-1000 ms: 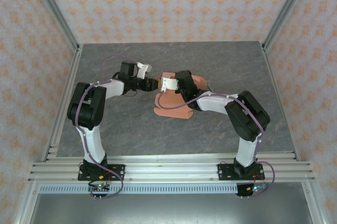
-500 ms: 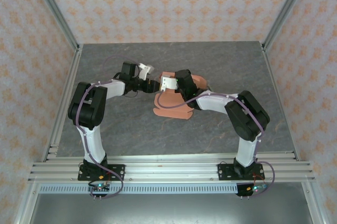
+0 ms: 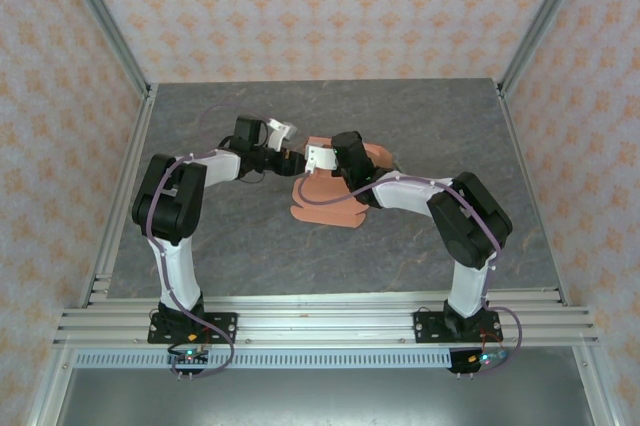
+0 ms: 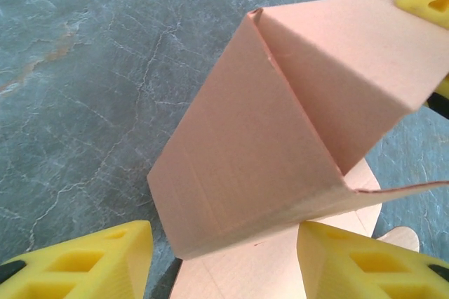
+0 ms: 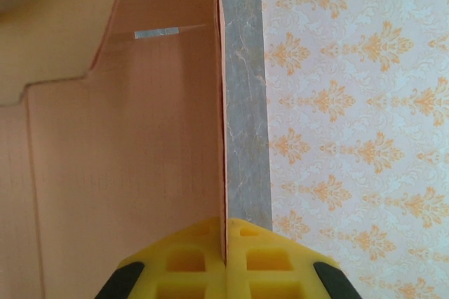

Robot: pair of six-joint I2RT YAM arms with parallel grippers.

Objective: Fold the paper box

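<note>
Paper box (image 3: 312, 208) partly folded; several panels upright, one pinched by right gripper (image 5: 226, 234).

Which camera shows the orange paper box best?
The left wrist view: the paper box is close, its folded panels and creases plain. The top external view shows it small, partly under the right arm; the right wrist view shows one panel pinched in the right gripper.

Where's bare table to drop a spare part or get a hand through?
Free: far strip of table between box and back wall; near strip between box and front rail; right edge beyond right arm. Crowded: centre, left pincer and right pincer at the box.
</note>
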